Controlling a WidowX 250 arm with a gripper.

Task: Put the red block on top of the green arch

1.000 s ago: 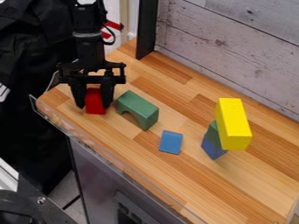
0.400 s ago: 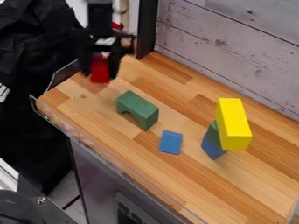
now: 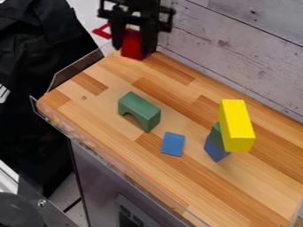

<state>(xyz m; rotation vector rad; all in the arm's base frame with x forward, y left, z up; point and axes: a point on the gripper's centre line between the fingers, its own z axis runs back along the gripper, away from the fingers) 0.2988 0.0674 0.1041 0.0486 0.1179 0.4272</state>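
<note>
With the block [image 3: 132, 47] pinched between the part-closed fingers of our gripper [image 3: 132, 49], up by the counter's [image 3: 118, 137] far corner, we have the arch [image 3: 141, 110] lower and frontward – its long axis roughly along the front edge.

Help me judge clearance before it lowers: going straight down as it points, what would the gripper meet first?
The red block in the gripper would lead, probably onto the green arch below it in the picture. Depth is unclear, though: the wooden counter behind the arch could come first.
</note>
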